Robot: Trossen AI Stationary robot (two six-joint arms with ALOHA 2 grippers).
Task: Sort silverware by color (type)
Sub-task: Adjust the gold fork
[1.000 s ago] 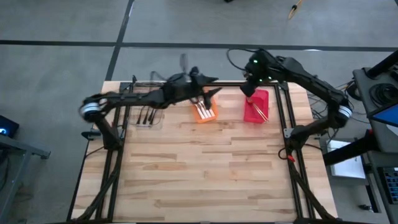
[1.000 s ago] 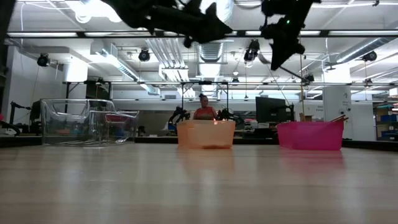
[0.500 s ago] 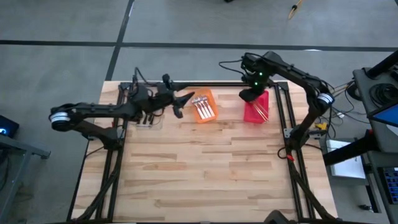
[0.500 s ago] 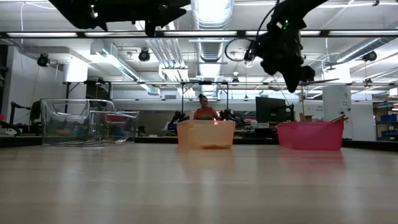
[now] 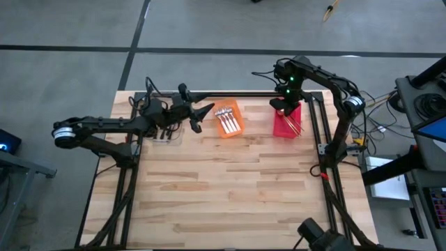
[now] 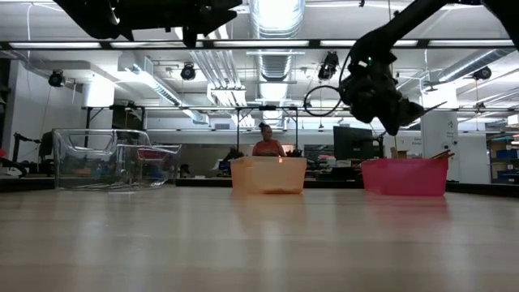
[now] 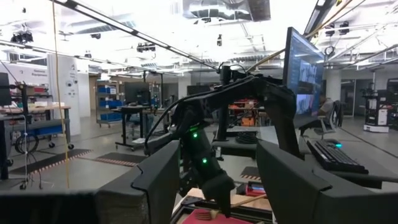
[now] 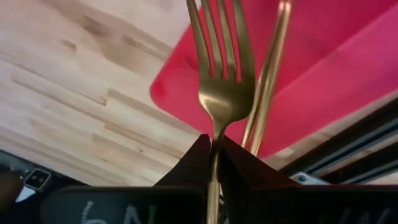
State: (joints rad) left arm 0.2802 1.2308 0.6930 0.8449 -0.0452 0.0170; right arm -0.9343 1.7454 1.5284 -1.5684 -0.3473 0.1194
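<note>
My right gripper (image 5: pixel 281 106) hangs over the far end of the red bin (image 5: pixel 287 123), shut on a gold fork (image 8: pixel 221 93). Another gold fork (image 8: pixel 268 74) lies in that bin. Silver forks with white handles (image 5: pixel 227 120) lie in the orange bin (image 5: pixel 237 110). Dark forks (image 5: pixel 164 130) lie in the clear bin (image 5: pixel 175 137). My left gripper (image 5: pixel 202 117) stands open with nothing between its fingers, high in the air between the clear and the orange bin, pointing toward the right arm. My right gripper pinches the gold fork's handle just behind the neck (image 8: pixel 215 135) between its two fingers. The fork lies across the fingers, and its tines (image 8: pixel 217 37) stick out to one side. The fingers slant steeply down from above. The fork hangs clear over the red bin's floor.
The three bins stand in a row along the table's far edge. A black frame (image 5: pixel 317 132) runs along the table's left, right and far sides. The wide wooden tabletop (image 5: pixel 230 188) lies nearer. Beyond the table, in the low view, a person (image 6: pixel 265 144) sits in the room.
My left gripper has drawn back from above the orange bin toward the table's left edge, still open. My right gripper has sunk toward the red bin and tipped from nearly level to steeply downward, staying shut on the gold fork.
</note>
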